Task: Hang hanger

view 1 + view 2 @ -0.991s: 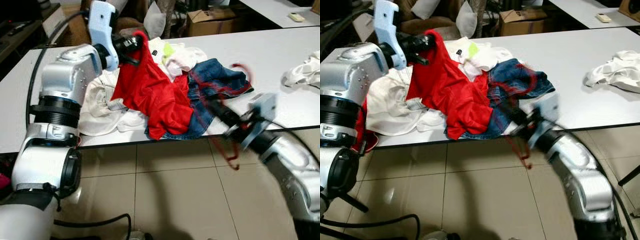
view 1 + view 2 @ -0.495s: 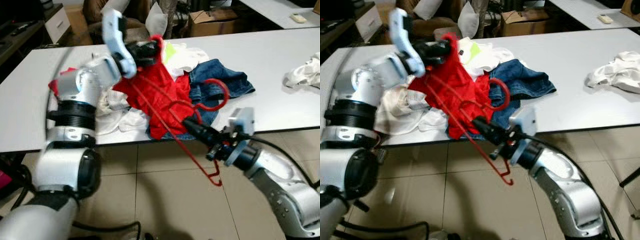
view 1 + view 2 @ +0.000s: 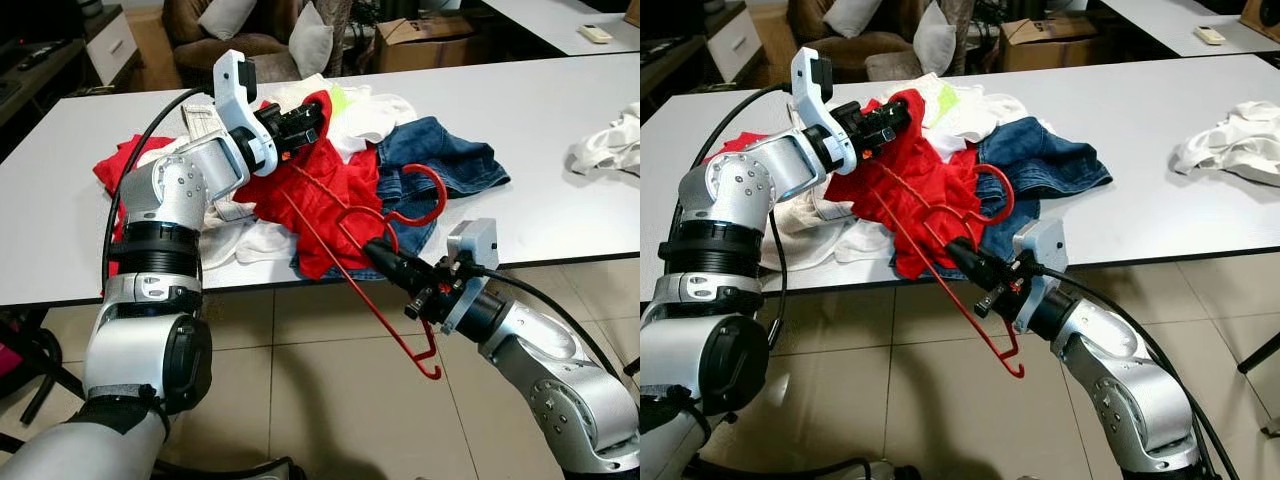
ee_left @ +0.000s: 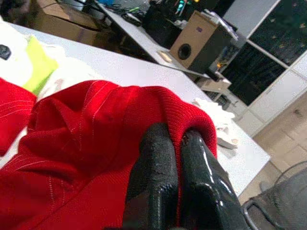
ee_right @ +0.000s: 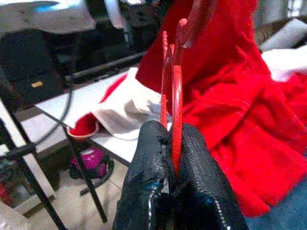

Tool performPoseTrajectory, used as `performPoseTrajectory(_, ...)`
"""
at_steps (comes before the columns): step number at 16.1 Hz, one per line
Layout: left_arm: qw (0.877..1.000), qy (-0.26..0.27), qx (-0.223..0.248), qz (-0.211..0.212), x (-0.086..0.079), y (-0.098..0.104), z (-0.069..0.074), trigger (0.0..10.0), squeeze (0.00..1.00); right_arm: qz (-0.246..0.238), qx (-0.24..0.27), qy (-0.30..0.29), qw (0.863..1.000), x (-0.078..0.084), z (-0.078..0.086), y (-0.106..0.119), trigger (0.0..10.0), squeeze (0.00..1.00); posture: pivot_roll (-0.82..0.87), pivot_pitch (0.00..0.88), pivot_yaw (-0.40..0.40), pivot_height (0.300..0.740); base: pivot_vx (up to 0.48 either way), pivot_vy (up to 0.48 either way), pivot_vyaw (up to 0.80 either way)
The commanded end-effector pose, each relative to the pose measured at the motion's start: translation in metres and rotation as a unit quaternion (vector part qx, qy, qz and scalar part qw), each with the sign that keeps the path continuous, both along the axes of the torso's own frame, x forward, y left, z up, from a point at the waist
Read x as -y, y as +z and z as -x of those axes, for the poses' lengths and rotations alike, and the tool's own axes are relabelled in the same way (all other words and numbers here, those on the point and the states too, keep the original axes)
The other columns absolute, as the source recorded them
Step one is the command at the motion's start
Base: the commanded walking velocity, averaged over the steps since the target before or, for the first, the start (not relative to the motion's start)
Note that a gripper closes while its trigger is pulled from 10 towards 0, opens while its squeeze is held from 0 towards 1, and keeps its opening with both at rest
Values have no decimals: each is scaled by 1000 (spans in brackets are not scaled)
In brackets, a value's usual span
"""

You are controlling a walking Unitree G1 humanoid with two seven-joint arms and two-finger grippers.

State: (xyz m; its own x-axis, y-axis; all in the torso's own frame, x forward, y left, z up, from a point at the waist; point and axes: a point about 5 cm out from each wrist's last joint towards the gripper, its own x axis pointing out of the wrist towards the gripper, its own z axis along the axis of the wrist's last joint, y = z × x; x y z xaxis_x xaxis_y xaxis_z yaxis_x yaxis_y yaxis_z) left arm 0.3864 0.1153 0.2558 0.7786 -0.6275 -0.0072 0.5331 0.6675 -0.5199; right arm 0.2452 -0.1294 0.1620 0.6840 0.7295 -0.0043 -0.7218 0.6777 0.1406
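Red hanger (image 3: 345, 237) tilted against red garment (image 3: 325, 195)

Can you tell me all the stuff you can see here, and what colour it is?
red garment: one, red, on the clothes pile, one end pinched and lifted
red hanger: one, red, slanting from the pile down past the table edge
jeans: one, blue, on the table beside the red garment
white clothes: several, white with a yellow-green bit, in the pile
white cloth: one, white, alone at the table's right end
table: one, white
cardboard box: one, brown, behind the table
left gripper: black, shut on the red garment
right gripper: black, shut on the red hanger
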Motion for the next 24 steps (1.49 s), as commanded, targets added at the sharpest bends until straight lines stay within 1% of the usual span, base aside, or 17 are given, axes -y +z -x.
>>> performPoseTrajectory(1, 1000, 12, 7, -14, -4, 3, 0, 0, 0, 7, 1, -8, 1000, 3, -3, 2, 10000, 0, -171, 0, 123, 740, 0, 0, 0)
performPoseTrajectory(3, 1000, 20, 8, -17, -8, 4, 0, 0, 0, 14, -5, -15, 1000, 7, -2, 0, 10000, 0, -172, 0, 123, 740, 0, 0, 0)
performPoseTrajectory(7, 1000, 19, 9, -22, -8, 4, 1, 0, 0, 14, -3, -28, 999, 9, -5, 1, 10000, 0, -172, 0, 125, 740, 0, 0, 0)
performPoseTrajectory(8, 999, 13, 10, -29, -6, 3, 2, 0, 0, 10, -2, -36, 999, 9, -7, 2, 10000, 0, -172, 0, 126, 740, 0, 0, 0)
performPoseTrajectory(9, 999, 8, 12, -41, -3, 0, 3, 0, 0, 1, 1, -40, 999, 7, -10, 4, 10000, 0, -172, 0, 126, 740, 0, 0, 0)
performPoseTrajectory(13, 998, 6, 14, -57, 1, -4, 4, 0, 0, -11, 5, -38, 999, -2, -16, 7, 10000, 0, -169, 0, 123, 740, 0, 0, 0)
performPoseTrajectory(14, 998, 7, 17, -64, 1, -5, 5, 0, 0, -19, 4, -47, 999, -3, -19, 8, 10000, 0, -169, 0, 123, 740, 0, 0, 0)
performPoseTrajectory(16, 996, 16, 27, -85, 2, -6, 5, 0, 0, -42, -17, -89, 995, -5, -26, 8, 10000, 0, -169, 0, 121, 740, 0, 0, 0)
performPoseTrajectory(17, 994, 25, 35, -100, 0, -5, 4, 0, 0, -51, -40, -111, 992, -6, -27, 5, 10000, 0, -169, 0, 121, 740, 0, 0, 0)
performPoseTrajectory(19, 988, 47, 55, -137, -5, -5, 2, 0, 0, -75, -87, -138, 984, -12, -25, 0, 10000, 0, -168, 0, 117, 740, 0, 0, 0)
performPoseTrajectory(20, 984, 59, 65, -157, -8, -5, 1, 0, 0, -92, -102, -149, 979, -16, -24, 0, 10000, 0, -169, 0, 118, 740, 0, 0, 0)
performPoseTrajectory(21, 978, 70, 77, -180, -11, -4, -1, 0, 0, -114, -110, -156, 975, -21, -22, 2, 10000, 0, -169, 0, 118, 740, 0, 0, 0)
performPoseTrajectory(22, 975, 76, 85, -193, -13, -3, -1, 0, 0, -121, -111, -157, 974, -25, -20, 5, 10000, 0, -170, 0, 119, 740, 0, 0, 0)
performPoseTrajectory(23, 973, 81, 89, -199, -14, -2, -2, 0, 0, -121, -111, -156, 974, -26, -19, 6, 10000, 0, -170, 0, 119, 740, 0, 0, 0)
performPoseTrajectory(24, 968, 91, 100, -211, -17, 0, -3, 0, 0, -118, -106, -147, 976, -31, -16, 10, 10000, 0, -170, 0, 119, 740, 0, 0, 0)
